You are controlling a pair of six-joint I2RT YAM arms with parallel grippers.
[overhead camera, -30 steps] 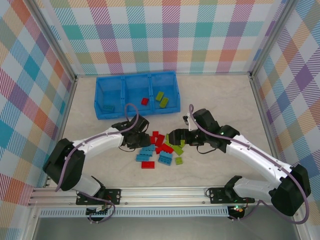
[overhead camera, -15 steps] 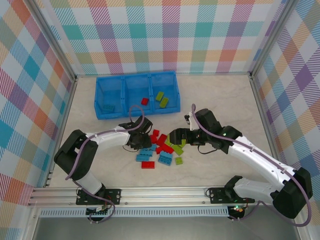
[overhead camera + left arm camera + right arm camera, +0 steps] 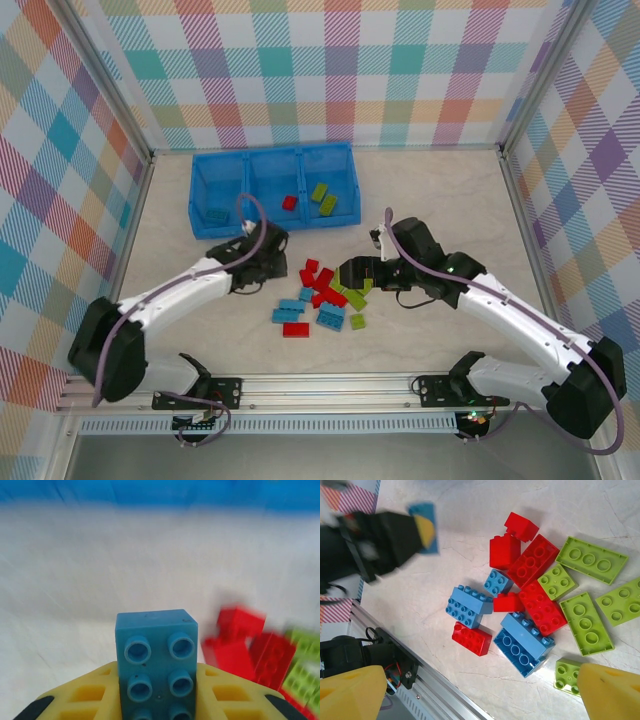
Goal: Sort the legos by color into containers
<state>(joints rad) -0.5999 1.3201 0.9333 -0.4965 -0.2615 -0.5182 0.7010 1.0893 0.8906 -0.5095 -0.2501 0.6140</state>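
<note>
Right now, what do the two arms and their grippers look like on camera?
The left arm and the right arm match: white tubular links, black joints and black wrist housings, with a thin grey-purple cable running along each. The left gripper's fingers are yellow plastic with recessed square pockets and black patches; the right gripper's fingers are the same yellow.

tray (image 3: 270, 185) | left: blue lego (image 3: 216, 214) | middle: red lego (image 3: 289, 202) | right: two green legos (image 3: 327, 205) | loose legos (image 3: 322, 298) heaped before tray

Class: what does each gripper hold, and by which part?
The left gripper holds a blue brick by its long sides, between its yellow fingers; the right gripper holds nothing.
</note>
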